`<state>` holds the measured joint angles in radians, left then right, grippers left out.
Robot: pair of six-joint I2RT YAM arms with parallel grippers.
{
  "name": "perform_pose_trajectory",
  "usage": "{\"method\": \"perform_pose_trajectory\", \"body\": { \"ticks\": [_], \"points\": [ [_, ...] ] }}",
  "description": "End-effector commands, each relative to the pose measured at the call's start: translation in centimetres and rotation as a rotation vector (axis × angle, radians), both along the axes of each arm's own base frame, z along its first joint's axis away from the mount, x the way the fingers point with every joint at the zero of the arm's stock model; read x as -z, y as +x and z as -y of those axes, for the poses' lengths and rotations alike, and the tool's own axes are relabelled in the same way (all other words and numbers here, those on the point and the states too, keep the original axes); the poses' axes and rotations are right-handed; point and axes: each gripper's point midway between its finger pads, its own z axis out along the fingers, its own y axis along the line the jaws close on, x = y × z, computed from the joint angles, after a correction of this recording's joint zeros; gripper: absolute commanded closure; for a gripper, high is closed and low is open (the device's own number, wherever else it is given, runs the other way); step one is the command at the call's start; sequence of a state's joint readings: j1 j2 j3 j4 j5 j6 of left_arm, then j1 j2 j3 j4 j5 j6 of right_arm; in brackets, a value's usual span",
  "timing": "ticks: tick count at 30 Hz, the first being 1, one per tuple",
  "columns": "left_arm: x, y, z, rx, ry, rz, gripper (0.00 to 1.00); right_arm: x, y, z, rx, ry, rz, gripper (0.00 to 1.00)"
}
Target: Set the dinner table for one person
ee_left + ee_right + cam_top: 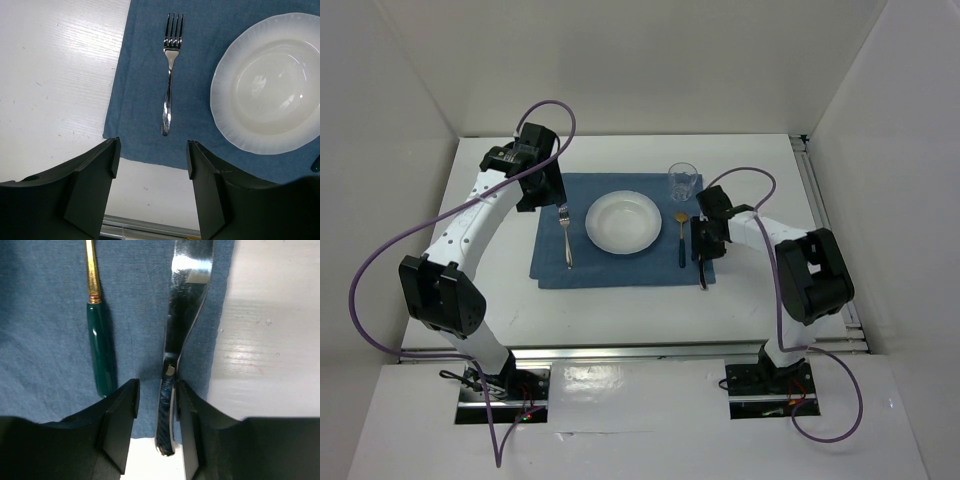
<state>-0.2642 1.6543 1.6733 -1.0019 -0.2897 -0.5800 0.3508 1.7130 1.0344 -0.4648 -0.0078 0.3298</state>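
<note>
1. Beneath everything: the white dinner table (620,315), with a blue placemat (620,268) laid on its middle.
2. Raised above the mat's left side: left gripper (153,150), fingers spread wide, gripping nothing.
3. On the mat, left of the plate: fork (170,85), tines pointing away from the arm bases.
4. At the mat's centre: deep white plate (622,222), apart from the fork.
5. Just right of the plate: spoon (681,238), gold bowl, dark green handle, parallel to the fork.
6. Beyond the spoon, near the mat's far right corner: clear glass (683,181), upright.
7. Along the mat's right edge: knife (187,315), blade on the cloth, dark handle end reaching past the near edge onto the table.
8. Over that handle: right gripper (157,390), parted only narrowly, straddling the handle, a clear gap on one side, not clamped.
</note>
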Motion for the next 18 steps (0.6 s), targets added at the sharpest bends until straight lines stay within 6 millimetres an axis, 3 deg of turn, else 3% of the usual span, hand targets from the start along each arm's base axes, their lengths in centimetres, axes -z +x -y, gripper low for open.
{"method": "perform_pose_trajectory", "body": {
  "ticks": [1,8,10,13,15,18],
  "points": [
    [0.0,0.4,-0.2,-0.005,0.003,0.009,0.28,0.1,1.0,-0.2,0.018,-0.009,0.013,0.58],
    [0.0,0.4,-0.2,-0.005,0.003,0.009,0.28,1.8,-0.1,0.8,0.047,-0.097,-0.03,0.64],
    [0.0,0.4,-0.2,-0.005,0.003,0.009,0.28,1.5,0.0,1.3,0.067,-0.116,-0.021,0.73],
    [0.3,0.3,-0.2,-0.005,0.006,0.0,0.28,-0.6,0.3,1.1,0.065,-0.108,0.027,0.94],
    [0.3,0.3,-0.2,-0.005,0.006,0.0,0.28,-2.1,0.7,1.1,0.08,-0.099,0.062,1.0],
    [0.3,0.3,-0.2,-0.005,0.006,0.0,0.28,-5.1,1.8,0.8,0.088,-0.079,0.125,1.0]
  ]
}}
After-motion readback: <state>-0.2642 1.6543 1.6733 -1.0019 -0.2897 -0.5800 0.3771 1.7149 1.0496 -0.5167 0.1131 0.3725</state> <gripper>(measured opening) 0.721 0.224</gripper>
